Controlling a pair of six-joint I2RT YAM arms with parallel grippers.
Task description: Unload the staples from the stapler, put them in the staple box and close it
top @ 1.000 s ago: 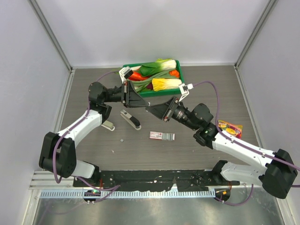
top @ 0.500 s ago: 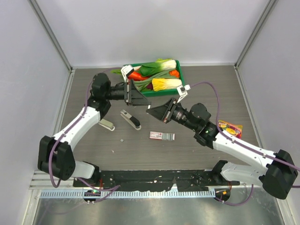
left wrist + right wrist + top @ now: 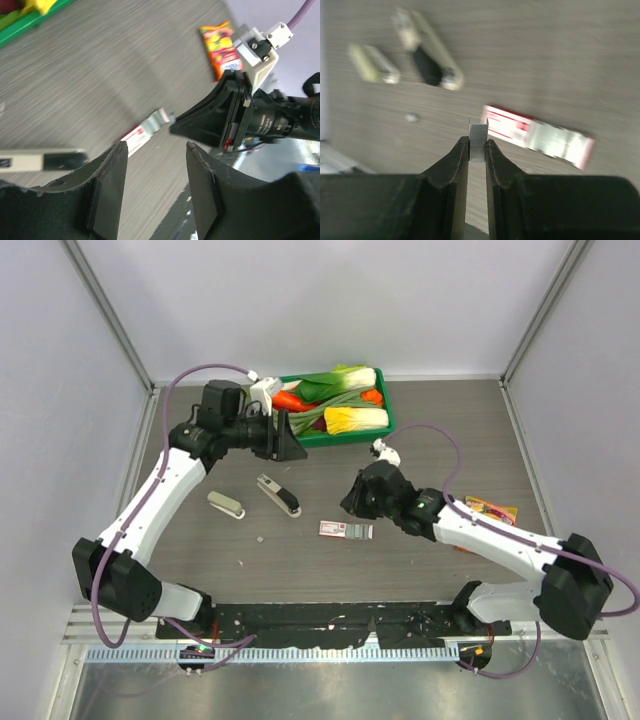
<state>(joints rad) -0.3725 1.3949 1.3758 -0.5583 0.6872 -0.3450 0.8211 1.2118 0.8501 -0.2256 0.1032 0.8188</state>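
The stapler, silver-grey with a black end, lies on the table left of centre; it also shows in the right wrist view and at the left edge of the left wrist view. My right gripper is shut on a short grey strip of staples and holds it low over the table, just above the red-and-white box. My left gripper is open and empty, up near the tray and behind the stapler.
A beige-grey stapler lies left of the task stapler. A green tray of vegetables stands at the back. A snack packet lies at the right. A small grey speck lies in front of the stapler.
My right gripper has swung down and forward to just above the red-and-white box. My left arm has drawn back and to the left, away from the right gripper.
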